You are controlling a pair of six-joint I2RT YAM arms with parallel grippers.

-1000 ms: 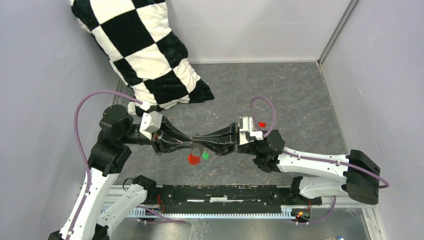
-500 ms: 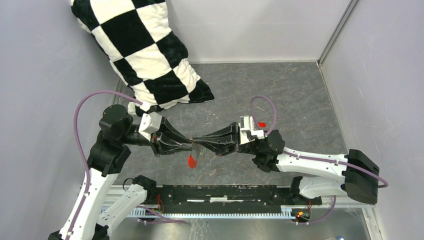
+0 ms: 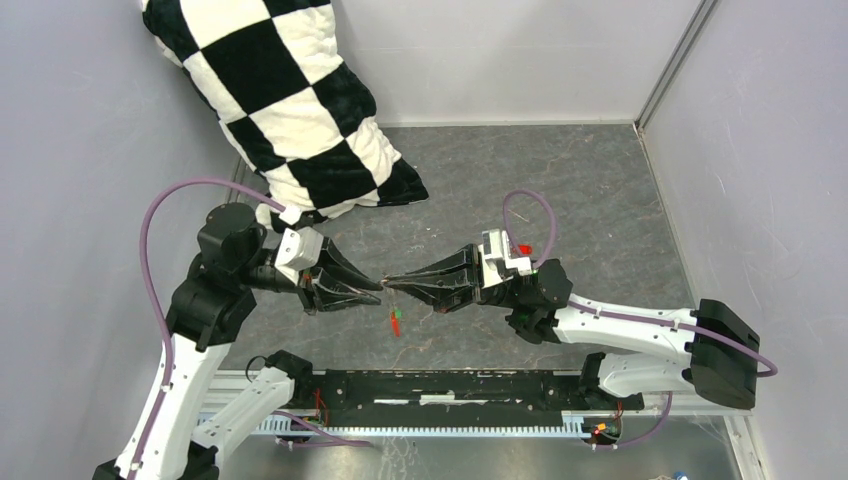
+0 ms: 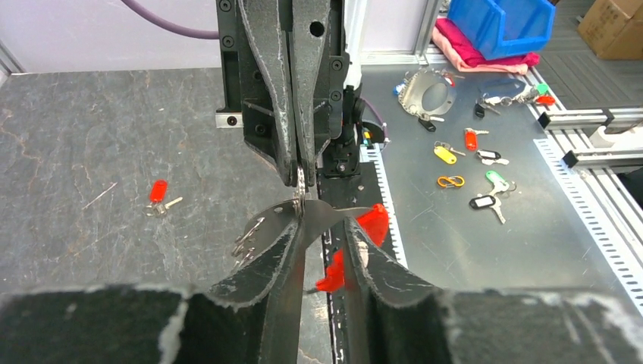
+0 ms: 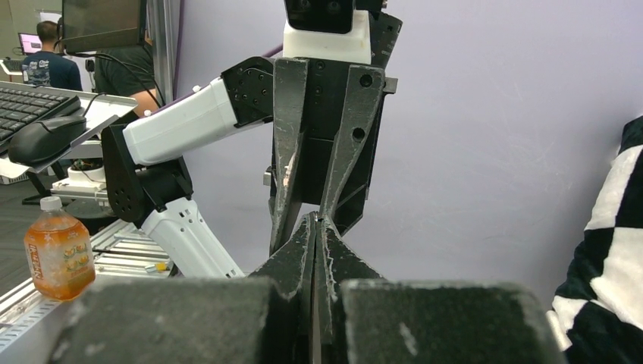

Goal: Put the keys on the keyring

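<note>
My right gripper [image 3: 391, 283] is shut on the thin silver keyring [image 4: 302, 184], held in the air over the table's middle. In the right wrist view its fingers [image 5: 303, 258] are pressed together. The long red oval tag [image 3: 396, 322] hangs under the ring, edge-on, and also shows in the left wrist view [image 4: 373, 224], with the beaded chain [image 4: 247, 236]. My left gripper [image 3: 374, 287] faces the right one tip to tip, jaws a little apart. A broad, flat silver plate hangs at its tips by the ring. The red-headed key [image 3: 523, 249] lies on the table behind the right wrist.
A black-and-white checkered cushion [image 3: 290, 95] leans in the back left corner. Grey walls close the table on three sides. Beyond the near edge, a metal shelf holds several other keys and tags [image 4: 470, 152]. A drink bottle [image 5: 59, 254] stands off the table.
My left gripper has barely moved and its jaws are about as open as before. The red tag has swung from flat to edge-on, hanging lower. The right gripper has stayed put.
</note>
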